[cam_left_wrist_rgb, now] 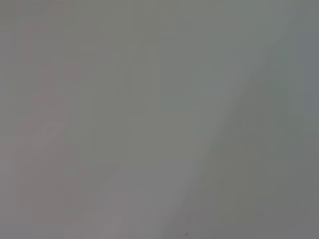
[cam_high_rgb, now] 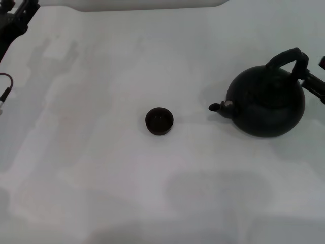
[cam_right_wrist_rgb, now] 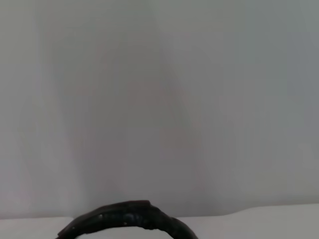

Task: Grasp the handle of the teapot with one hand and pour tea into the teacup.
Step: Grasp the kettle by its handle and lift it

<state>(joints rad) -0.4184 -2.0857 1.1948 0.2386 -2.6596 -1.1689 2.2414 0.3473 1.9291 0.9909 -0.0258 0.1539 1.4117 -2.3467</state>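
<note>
The teapot (cam_high_rgb: 265, 101) is large, round and matte black. It stands upright on the white table at the right, its short spout (cam_high_rgb: 217, 107) pointing left toward the teacup. Its thick arched handle (cam_high_rgb: 287, 58) rises over its top; part of that arch also shows in the right wrist view (cam_right_wrist_rgb: 124, 219). The teacup (cam_high_rgb: 159, 121) is tiny, dark and bowl-like, and sits near the table's middle, well apart from the spout. My right gripper (cam_high_rgb: 311, 80) reaches in from the right edge, right at the handle's far side. My left gripper (cam_high_rgb: 15, 23) is parked at the far left corner.
The white table (cam_high_rgb: 101, 168) fills the view. A pale raised edge (cam_high_rgb: 152, 5) runs along the back. A thin cable (cam_high_rgb: 6, 86) hangs at the left edge. The left wrist view shows only a plain grey surface.
</note>
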